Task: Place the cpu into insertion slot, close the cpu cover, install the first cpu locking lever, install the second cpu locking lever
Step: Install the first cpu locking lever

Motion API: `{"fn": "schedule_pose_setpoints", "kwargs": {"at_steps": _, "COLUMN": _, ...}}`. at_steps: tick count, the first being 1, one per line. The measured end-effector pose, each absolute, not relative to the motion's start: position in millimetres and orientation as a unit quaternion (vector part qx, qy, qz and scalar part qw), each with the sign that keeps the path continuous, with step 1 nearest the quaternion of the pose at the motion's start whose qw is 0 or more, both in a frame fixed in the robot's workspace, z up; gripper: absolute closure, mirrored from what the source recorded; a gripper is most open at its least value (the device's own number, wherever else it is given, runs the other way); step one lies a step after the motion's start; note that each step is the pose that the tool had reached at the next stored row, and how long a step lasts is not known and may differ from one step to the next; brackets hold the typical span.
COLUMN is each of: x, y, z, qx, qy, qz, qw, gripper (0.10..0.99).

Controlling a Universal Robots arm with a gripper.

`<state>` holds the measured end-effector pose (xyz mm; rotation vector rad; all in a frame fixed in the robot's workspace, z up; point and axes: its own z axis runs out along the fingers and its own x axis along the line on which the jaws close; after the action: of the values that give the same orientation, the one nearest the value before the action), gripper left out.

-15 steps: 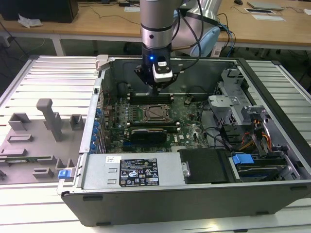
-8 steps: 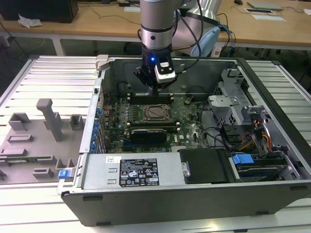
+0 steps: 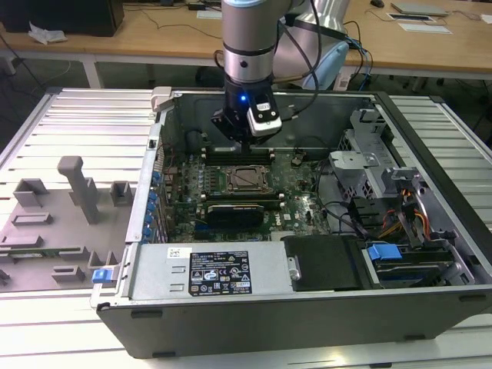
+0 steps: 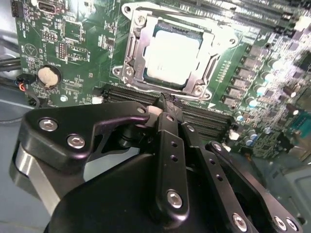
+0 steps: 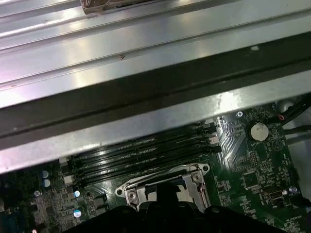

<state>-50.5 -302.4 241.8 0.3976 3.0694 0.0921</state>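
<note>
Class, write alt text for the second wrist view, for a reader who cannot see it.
The silver cpu sits on a green motherboard, framed by the flat-lying cpu cover. In front, the black gripper, jaws closed, has its tip over the black memory slots beside the cover.

So the whole setup sits on a ribbed silver metal table [image 3: 69,115]. A big open PC case [image 3: 307,323] lies on its side in the middle. On the exterior view's left, just beside the case, there's a flat grey fixture plate [image 3: 38,231] with blocky holders and one tall post [image 3: 77,184].
</note>
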Motion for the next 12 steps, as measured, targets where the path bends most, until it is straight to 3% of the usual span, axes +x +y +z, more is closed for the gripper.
{"fn": "schedule_pose_setpoints", "kwargs": {"at_steps": 12, "x": -50.5, "y": -322.1, "z": 240.8, "qx": 0.116, "qy": 0.993, "qz": 0.017, "qw": 0.022, "gripper": 0.980}}
